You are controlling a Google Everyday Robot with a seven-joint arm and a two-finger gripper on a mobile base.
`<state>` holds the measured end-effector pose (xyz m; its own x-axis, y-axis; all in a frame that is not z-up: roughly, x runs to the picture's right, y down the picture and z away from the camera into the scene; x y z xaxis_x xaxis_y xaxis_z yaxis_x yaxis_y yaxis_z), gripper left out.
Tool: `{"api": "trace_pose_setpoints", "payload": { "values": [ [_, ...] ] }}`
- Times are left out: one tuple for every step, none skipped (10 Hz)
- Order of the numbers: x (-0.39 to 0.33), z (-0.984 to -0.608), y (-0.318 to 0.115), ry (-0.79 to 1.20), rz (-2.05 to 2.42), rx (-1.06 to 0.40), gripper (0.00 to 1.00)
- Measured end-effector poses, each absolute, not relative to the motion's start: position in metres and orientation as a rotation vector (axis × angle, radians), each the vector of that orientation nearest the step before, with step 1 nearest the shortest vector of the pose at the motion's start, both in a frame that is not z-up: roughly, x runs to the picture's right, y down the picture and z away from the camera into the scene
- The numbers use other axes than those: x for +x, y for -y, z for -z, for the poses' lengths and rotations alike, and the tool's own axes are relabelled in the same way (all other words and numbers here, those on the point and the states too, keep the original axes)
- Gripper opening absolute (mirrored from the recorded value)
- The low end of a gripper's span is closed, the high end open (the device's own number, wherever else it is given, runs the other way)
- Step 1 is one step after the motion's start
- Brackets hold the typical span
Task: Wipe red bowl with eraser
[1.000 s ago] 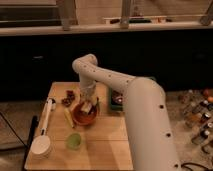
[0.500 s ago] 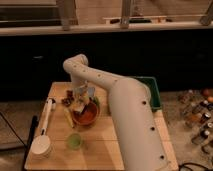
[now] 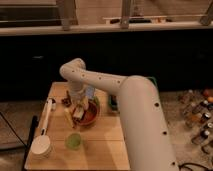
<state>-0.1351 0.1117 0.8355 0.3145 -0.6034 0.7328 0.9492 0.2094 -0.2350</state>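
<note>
Now the hand (image 3: 79, 111) hangs low over the red bowl (image 3: 91, 116); whether it grips, I cannot tell.

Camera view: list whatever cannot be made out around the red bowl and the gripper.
Red bowl: the gripper, down over its left side, covers part of the inside.
Eraser: cannot be told apart from the gripper above the bowl.
Green bin: mostly hidden behind the arm.
Bottles at the right: cut off by the picture's edge.
</note>
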Motion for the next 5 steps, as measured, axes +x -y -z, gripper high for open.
{"api": "trace_pose_setpoints", "payload": {
  "values": [
    [-0.121, -0.831, -0.111, 0.546, 1.136, -0.741, 0.0],
    [-0.11, -0.83, -0.11, 0.54, 1.12, -0.741, 0.0],
    [-0.099, -0.829, -0.107, 0.533, 1.099, -0.732, 0.0],
    [-0.097, -0.829, -0.103, 0.53, 1.083, -0.72, 0.0],
    [-0.1, -0.829, -0.101, 0.531, 1.077, -0.711, 0.0]
  ]
}}
